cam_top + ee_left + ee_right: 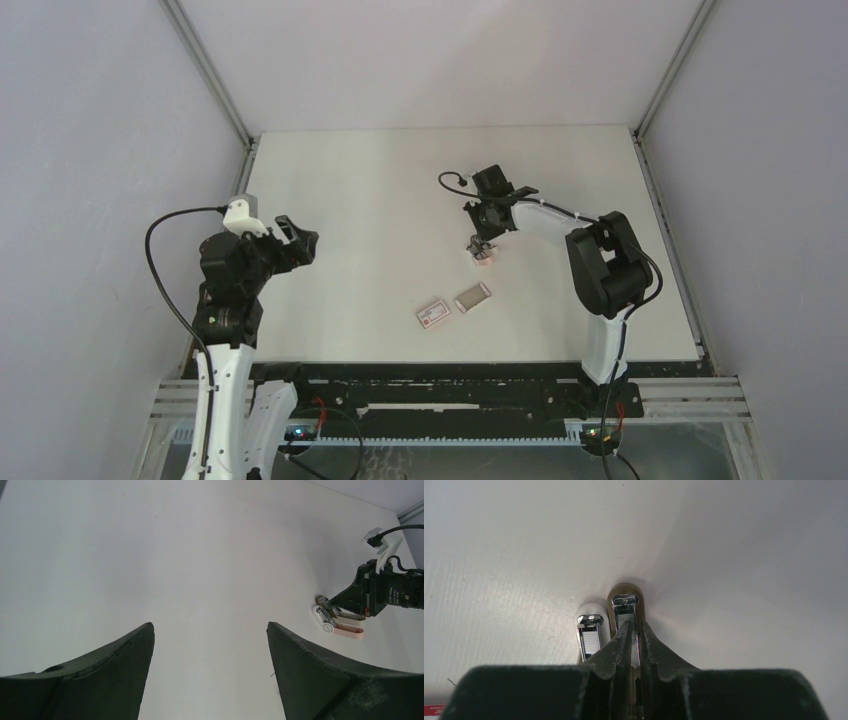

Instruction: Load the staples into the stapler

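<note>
Where the table [350,200] lies nearest the arm bases, we list the staples [472,297]: grey strips in a flat tray, just beside a white box [432,314]. Beyond: stapler [590,622], its metal rail pinched by the right gripper [634,630]. Left gripper [210,627]: well apart, jaws spread, empty.

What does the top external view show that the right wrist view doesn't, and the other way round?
Only top external: the staples in their tray, and the left gripper, open. Only right wrist: a close look at the stapler lying open, its metal channel pinched by the right gripper. Both: that stapler, that gripper, the white table.
</note>
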Robot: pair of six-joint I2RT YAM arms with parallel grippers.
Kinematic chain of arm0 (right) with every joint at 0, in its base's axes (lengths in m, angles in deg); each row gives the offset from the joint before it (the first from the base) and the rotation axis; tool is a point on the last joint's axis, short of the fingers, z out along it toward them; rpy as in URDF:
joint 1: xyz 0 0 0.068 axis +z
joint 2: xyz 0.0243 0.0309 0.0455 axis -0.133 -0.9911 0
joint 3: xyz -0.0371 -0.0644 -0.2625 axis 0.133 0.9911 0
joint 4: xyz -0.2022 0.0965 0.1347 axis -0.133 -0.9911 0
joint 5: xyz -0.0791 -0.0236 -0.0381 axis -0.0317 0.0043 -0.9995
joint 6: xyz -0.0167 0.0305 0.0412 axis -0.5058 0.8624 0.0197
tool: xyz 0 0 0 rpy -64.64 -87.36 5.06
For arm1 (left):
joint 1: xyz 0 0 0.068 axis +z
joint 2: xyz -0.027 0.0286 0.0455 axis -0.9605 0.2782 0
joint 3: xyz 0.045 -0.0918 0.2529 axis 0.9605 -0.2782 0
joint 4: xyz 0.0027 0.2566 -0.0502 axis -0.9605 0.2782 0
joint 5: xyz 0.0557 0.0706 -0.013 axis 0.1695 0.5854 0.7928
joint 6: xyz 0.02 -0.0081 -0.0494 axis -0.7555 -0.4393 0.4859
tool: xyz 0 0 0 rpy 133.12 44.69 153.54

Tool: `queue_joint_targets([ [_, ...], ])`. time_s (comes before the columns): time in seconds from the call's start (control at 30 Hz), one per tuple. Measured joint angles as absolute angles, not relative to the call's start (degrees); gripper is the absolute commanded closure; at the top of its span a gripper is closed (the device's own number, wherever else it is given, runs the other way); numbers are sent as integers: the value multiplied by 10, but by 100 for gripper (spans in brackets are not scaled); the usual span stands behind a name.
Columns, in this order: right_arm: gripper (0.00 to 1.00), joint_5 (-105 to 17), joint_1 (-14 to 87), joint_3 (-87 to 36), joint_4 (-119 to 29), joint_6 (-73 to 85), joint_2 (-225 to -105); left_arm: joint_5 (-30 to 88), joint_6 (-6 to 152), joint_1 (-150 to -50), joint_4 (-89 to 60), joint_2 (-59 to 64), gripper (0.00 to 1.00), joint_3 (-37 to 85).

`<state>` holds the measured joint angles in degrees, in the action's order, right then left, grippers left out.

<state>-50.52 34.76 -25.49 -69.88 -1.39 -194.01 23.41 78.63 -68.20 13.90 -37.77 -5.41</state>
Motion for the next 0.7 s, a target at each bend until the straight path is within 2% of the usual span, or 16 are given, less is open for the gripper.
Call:
queue_joint_targets([
  [0.53,91,-522,351,-255,-715,-16,-1940,234,786,-682,139,-378,13,-54],
  [0.63,87,-519,351,-256,-715,-16,-1940,234,786,-682,139,-378,13,-54],
  [0.7,79,-515,350,-257,-720,-13,-1939,234,786,-682,139,-378,13,-54],
])
